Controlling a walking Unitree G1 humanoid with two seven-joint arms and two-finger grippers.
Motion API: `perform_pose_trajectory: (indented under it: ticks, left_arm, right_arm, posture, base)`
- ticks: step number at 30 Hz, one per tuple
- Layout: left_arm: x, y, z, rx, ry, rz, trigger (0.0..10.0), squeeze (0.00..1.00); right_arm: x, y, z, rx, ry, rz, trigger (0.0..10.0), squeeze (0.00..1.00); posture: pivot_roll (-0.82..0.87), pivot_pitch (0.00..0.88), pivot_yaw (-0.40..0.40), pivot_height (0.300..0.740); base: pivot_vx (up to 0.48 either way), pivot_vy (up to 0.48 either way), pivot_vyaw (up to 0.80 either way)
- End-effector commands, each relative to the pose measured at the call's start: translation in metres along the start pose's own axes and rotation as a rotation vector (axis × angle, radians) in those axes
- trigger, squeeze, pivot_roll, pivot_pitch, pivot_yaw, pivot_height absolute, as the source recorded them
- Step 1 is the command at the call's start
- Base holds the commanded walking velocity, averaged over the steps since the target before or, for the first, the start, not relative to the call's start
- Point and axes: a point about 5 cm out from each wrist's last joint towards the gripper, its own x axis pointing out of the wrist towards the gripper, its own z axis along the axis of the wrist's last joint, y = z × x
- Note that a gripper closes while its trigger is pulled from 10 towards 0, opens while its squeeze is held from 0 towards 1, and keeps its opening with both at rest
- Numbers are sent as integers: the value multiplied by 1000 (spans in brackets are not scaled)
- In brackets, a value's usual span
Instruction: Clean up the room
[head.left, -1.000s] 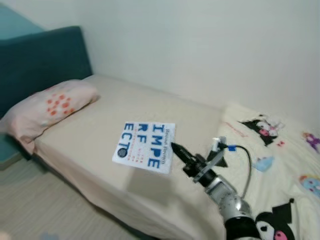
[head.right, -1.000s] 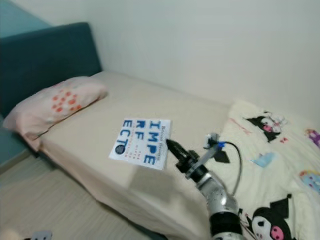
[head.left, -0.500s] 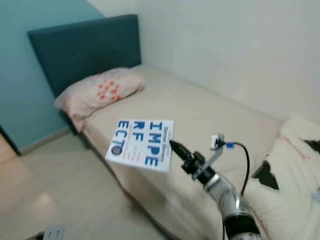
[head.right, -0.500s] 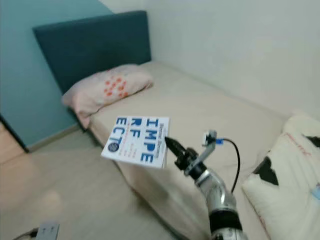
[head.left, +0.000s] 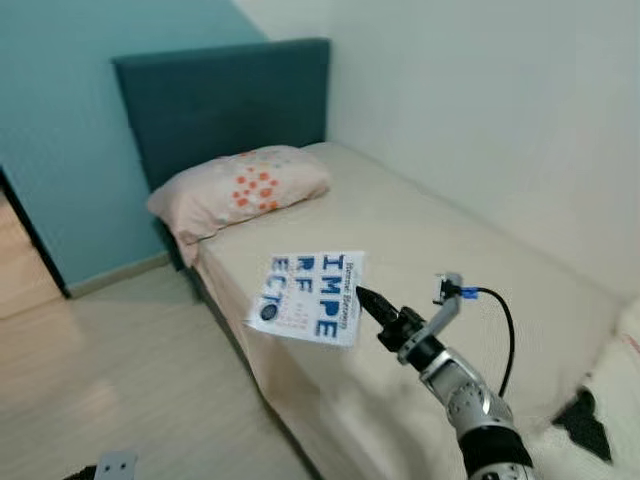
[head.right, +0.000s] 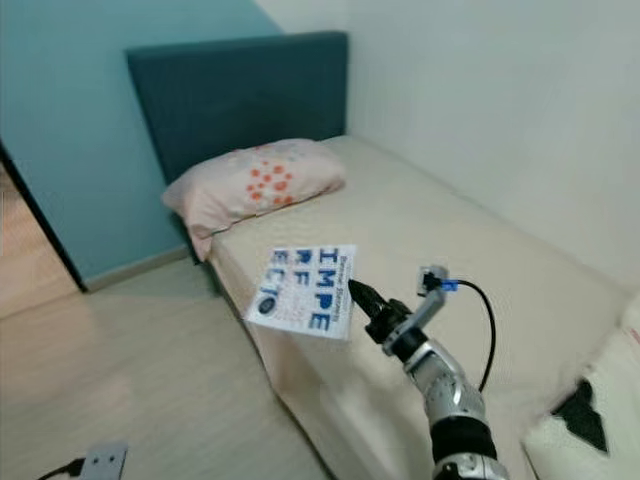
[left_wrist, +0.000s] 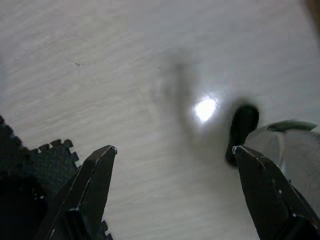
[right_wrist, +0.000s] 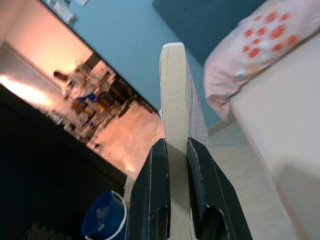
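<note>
My right gripper (head.left: 366, 301) is shut on a white book with blue letters (head.left: 310, 297), held tilted in the air over the bed's near edge. In the right wrist view the book (right_wrist: 176, 130) stands edge-on, pinched between the two black fingers (right_wrist: 155, 190). My left gripper (left_wrist: 172, 155) hangs open over pale wood floor, nothing between its fingers (left_wrist: 97, 172).
A beige bed (head.left: 450, 250) runs along the white wall, with a pink spotted pillow (head.left: 240, 190) by the teal headboard (head.left: 220, 95). A bunched patterned blanket (head.right: 590, 420) lies at the right. Wood floor (head.left: 120, 380) spreads to the left, with a small grey part of my left arm above it. An open doorway (right_wrist: 85, 95) shows beyond a blue bucket (right_wrist: 102, 217).
The camera has swung left: headboard, teal wall and floor have come into view and the patterned blanket has slid off right. The right gripper keeps its hold on the book.
</note>
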Motion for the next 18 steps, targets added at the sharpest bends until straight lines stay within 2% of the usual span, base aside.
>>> perform_pose_trajectory:
  ticks: [1,18]
  left_arm:
    - [-1,2,-5,7,12,3,10000,0]
    - [-1,3,-8,17,21,4,10000,0]
  right_arm:
    - [12,13,-2,-9,-4,70,10000,0]
    - [11,22,-11,-34,53,150,10000,0]
  posture:
    - [104,0,-53,740]
    - [88,0,-43,740]
  base:
    - [480,0,719]
    - [480,0,727]
